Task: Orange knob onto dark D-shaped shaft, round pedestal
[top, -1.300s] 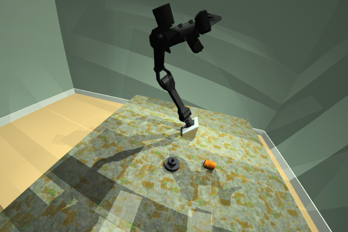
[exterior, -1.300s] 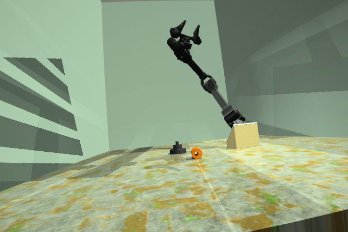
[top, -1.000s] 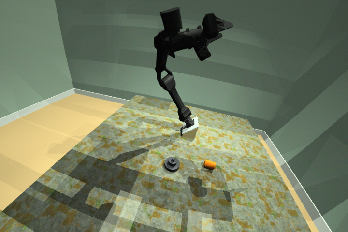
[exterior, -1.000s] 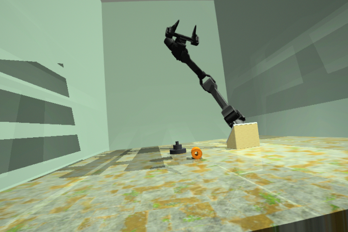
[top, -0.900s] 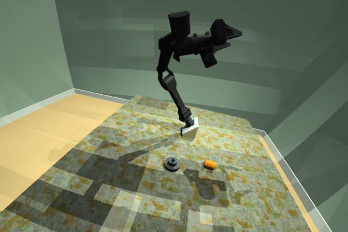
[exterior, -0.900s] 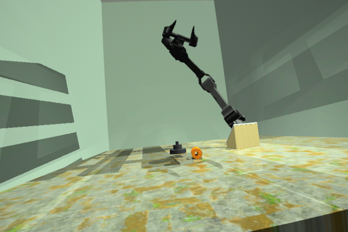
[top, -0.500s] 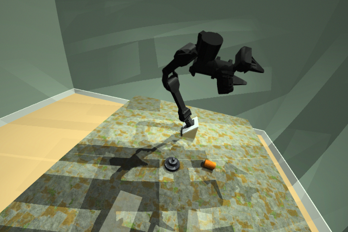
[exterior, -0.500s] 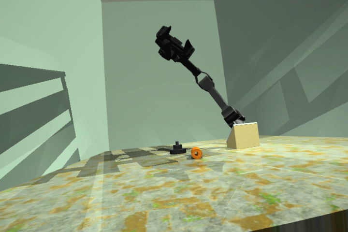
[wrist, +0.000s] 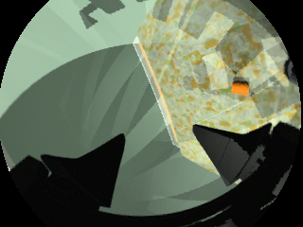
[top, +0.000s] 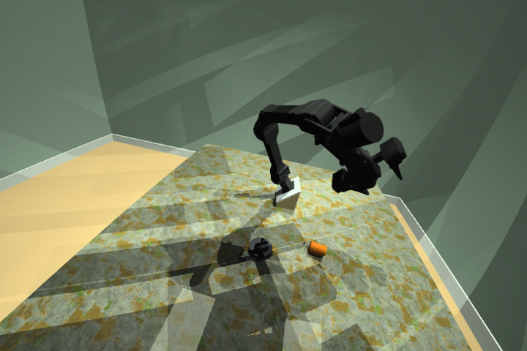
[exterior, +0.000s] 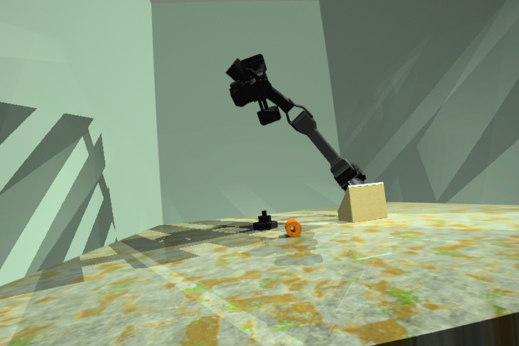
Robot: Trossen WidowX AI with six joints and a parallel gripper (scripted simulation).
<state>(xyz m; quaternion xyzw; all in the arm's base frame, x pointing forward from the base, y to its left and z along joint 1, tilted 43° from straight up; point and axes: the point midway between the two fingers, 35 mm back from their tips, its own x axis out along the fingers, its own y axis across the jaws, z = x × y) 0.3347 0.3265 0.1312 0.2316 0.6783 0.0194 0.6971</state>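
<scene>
The orange knob [top: 317, 248] [exterior: 298, 229] [wrist: 240, 88] lies on its side on the table, with the hole in its end visible in the exterior view. The dark round pedestal [top: 252, 253] [exterior: 264, 225] stands a short way from the knob and is partly cut off at the right edge of the wrist view [wrist: 292, 71]. Its shaft [exterior: 264, 213] points up with nothing on it; the flat side cannot be made out. My gripper [top: 384, 186] [wrist: 159, 132] is wide open and empty, high above the table and well away from the knob and pedestal.
The arm rises from a wedge-shaped base block [top: 288, 202] [exterior: 367, 204] behind the knob and pedestal. The mottled table [top: 355, 297] [exterior: 236, 293] has an edge at the lower right of the exterior view. Walls stand around it, and shadows cross the table near the pedestal.
</scene>
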